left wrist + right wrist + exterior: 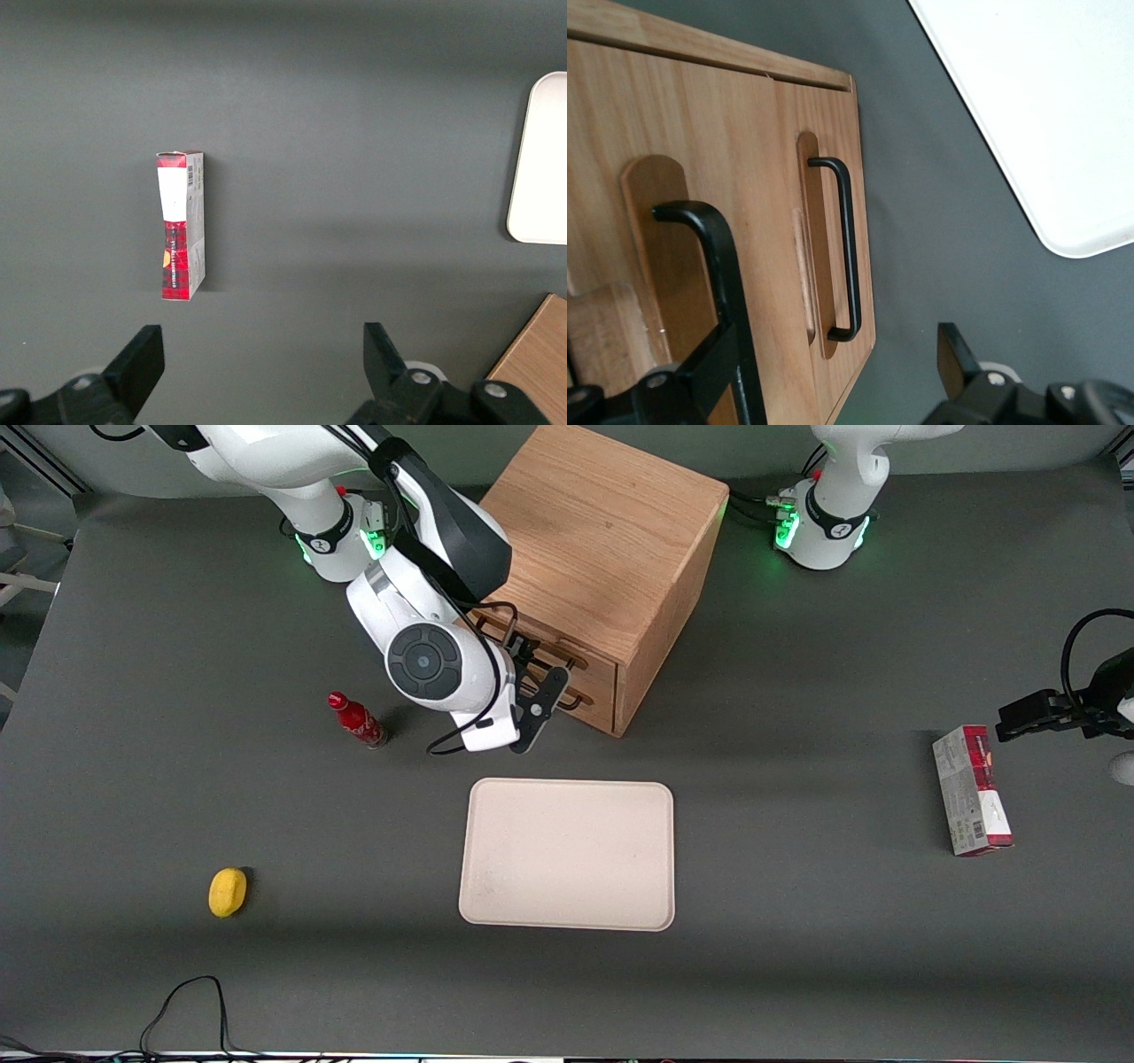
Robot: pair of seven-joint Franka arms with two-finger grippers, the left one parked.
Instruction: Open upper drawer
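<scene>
Oak cabinet [611,540] as reference: gripper [833,381], fingers apart, sits at upper drawer [620,115] handle [713,257]; close squarely, then pull straight out.

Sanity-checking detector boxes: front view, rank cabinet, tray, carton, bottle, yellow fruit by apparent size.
1. Oak cabinet
2. Beige tray
3. Red-and-white carton
4. Red bottle and yellow fruit: too alike to rank.
Gripper at the drawer handles.

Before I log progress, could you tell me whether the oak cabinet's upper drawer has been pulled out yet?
No, the light-wood upper drawer sits flush in the oak cabinet, with the hand open at its long black wire handle.
</scene>
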